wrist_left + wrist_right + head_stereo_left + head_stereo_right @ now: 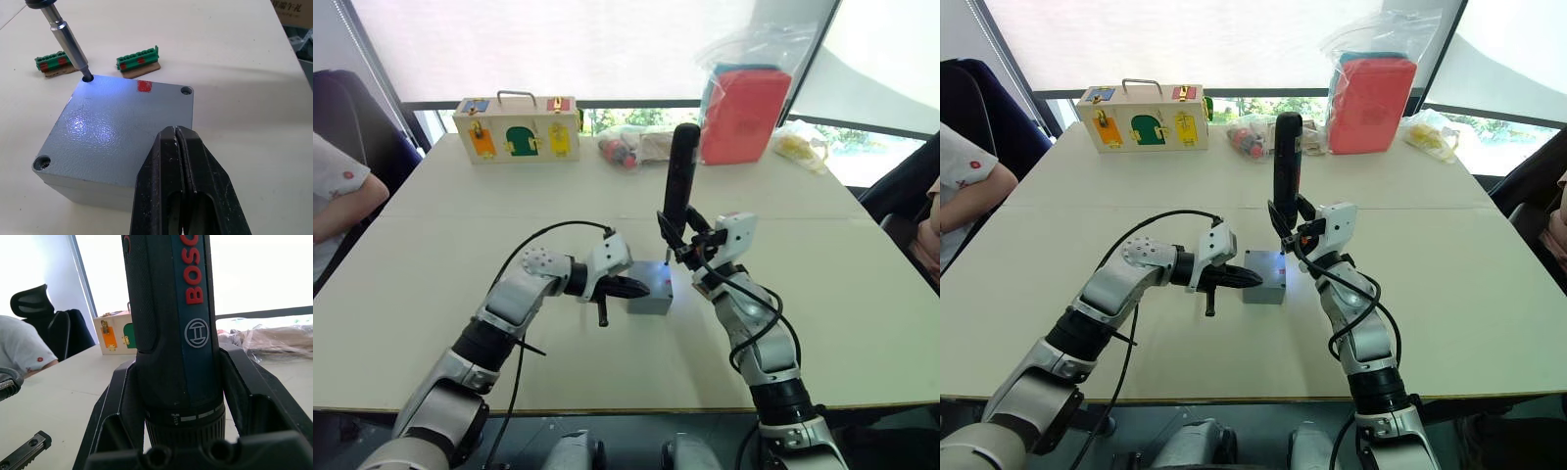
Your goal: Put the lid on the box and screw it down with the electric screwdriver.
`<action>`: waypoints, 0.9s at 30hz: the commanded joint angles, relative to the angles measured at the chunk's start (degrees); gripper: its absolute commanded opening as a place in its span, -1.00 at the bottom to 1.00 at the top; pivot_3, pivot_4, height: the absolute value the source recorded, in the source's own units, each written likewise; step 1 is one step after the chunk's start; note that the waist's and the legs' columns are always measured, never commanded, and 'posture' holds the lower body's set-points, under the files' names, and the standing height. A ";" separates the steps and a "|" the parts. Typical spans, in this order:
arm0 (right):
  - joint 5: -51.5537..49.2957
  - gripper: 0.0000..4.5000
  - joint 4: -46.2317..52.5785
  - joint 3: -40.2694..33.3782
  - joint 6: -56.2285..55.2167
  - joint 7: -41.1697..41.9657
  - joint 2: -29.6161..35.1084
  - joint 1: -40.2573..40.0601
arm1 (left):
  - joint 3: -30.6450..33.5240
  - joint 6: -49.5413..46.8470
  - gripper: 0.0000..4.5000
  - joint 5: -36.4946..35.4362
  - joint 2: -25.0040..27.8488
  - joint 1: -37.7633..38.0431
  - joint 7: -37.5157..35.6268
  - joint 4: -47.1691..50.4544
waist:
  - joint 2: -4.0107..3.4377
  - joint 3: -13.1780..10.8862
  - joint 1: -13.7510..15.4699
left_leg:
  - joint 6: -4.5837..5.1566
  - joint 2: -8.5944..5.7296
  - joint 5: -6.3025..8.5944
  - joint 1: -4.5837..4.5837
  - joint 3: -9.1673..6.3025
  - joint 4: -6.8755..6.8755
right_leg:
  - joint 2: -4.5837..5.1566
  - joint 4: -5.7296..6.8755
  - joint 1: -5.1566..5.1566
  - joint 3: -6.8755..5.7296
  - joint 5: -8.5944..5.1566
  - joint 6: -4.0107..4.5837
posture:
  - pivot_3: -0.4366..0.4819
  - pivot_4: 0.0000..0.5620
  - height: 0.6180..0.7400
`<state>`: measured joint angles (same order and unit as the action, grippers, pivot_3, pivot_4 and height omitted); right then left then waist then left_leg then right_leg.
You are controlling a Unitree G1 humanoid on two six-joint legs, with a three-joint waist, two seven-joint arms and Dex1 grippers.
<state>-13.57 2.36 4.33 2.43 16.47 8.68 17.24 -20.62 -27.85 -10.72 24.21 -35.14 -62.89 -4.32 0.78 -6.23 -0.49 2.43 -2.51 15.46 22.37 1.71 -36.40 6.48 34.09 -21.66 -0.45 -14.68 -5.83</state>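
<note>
The grey lid (122, 132) lies on top of the grey box (651, 292) at the middle of the table, so the box's inside is hidden. My left gripper (176, 131) is shut with nothing between its fingers, and its tips rest on the lid's near edge. In my right gripper (686, 247), shut on its lower body, the black electric screwdriver (680, 176) stands upright. Its metal bit (66, 39) sits in the lid's far corner hole, and its light throws a bluish glow on the lid.
Two green terminal blocks (138, 61) lie just to the right of the box. At the table's far edge stand a wooden case with coloured latches (517, 129), a bagged red pouch (744, 113) and small bags of parts (631, 147). A person's arm (337, 201) rests at the left edge.
</note>
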 commanded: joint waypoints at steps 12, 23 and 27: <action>-8.41 -0.21 18.96 -6.87 15.13 -0.35 5.93 5.85 | 2.16 -1.22 -1.00 -1.64 -2.12 1.65 1.82 -0.88 | -0.70 -1.23 0.37 | 0.07 0.00 -0.21 1.19 0.06 -0.02 | 0.08 0.16 -1.29 -0.08 0.04 -0.03 | -0.05 -0.47 1.00; -40.56 -0.21 21.76 -27.01 47.81 -15.09 13.57 21.48 | 15.45 -12.34 -1.00 -13.18 0.25 0.67 6.97 12.60 | -0.73 -2.65 0.82 | -0.63 0.05 -0.70 2.57 0.02 -0.10 | 0.01 1.04 -2.74 -0.33 0.21 -0.34 | -0.05 -0.47 1.00; -55.76 -0.21 11.14 -32.64 71.17 -18.29 27.50 23.81 | 16.32 -15.75 -1.00 -16.55 8.14 3.08 3.02 20.53 | -0.83 -2.98 0.74 | -0.43 0.07 -0.62 2.65 0.00 -0.33 | 0.03 1.11 -2.69 -0.37 0.21 -0.33 | -0.05 -0.47 1.00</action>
<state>-60.67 16.96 -24.19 63.02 -1.13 30.69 39.29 -5.58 -42.20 -24.68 28.93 -33.44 -57.19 10.90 -0.05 -9.21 0.25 2.07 -2.41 14.87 25.06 1.70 -36.84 6.51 35.20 -24.34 -0.85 -14.47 -6.15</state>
